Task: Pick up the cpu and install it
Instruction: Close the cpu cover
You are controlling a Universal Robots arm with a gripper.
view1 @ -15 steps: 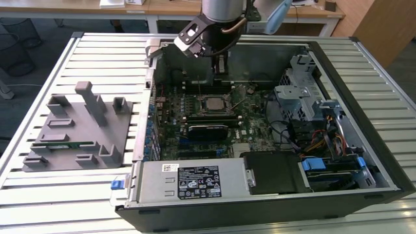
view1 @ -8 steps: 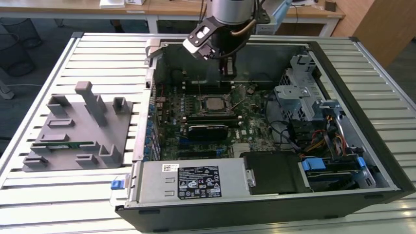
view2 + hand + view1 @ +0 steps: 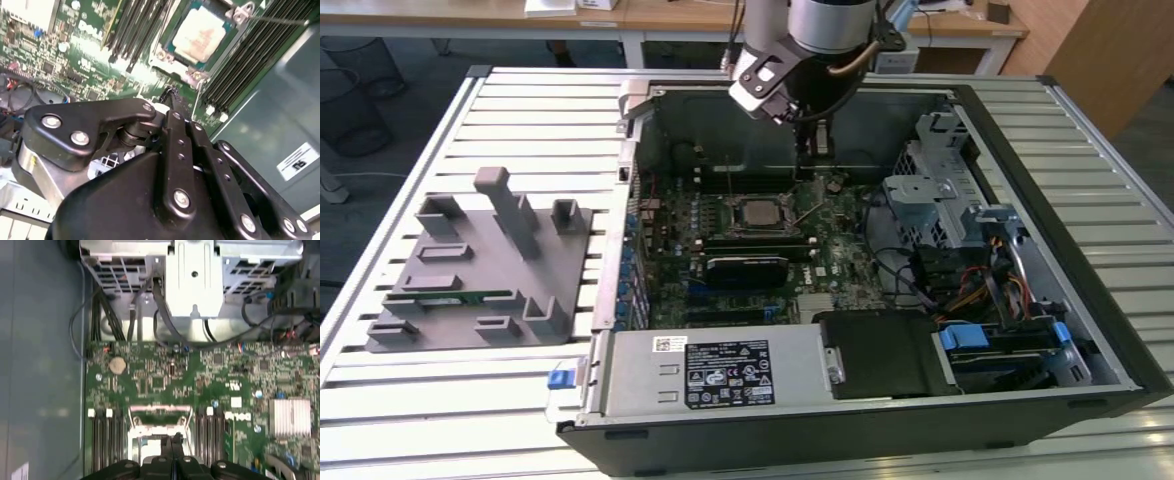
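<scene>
On the exterior view's left, a grey fixture (image 3: 480,265) with upright blocks and slots lies on the slatted metal desk (image 3: 520,110). A long green memory stick (image 3: 454,297) lies flat in one of its slots near the front.

Just beside the fixture stands an open computer case (image 3: 1067,300), lying on its side with the green motherboard (image 3: 834,265) facing up. A silver power supply (image 3: 707,370) with a label fills the near corner of the case.

Near the middle of the board the cpu (image 3: 759,213) sits flat in its square socket (image 3: 727,232), shiny top upward. In the second wrist view the cpu (image 3: 200,32) shows pale inside the socket's metal frame, with rows of dark memory slots (image 3: 250,60) on either side of it.

The arm reaches down into the case from above. Its pincer (image 3: 813,172) hangs just past the socket, toward the far wall of the case and slightly to the exterior view's right of the chip, and is apart from it. In both wrist views the pincer (image 3: 172,96) (image 3: 172,440) is clenched, the two black fingers pressed together to a narrow tip with nothing between them.

Farther to the exterior view's right are a grey drive cage (image 3: 927,195), a bundle of coloured cables (image 3: 974,285) and a blue latch (image 3: 981,338) near the front corner.
</scene>
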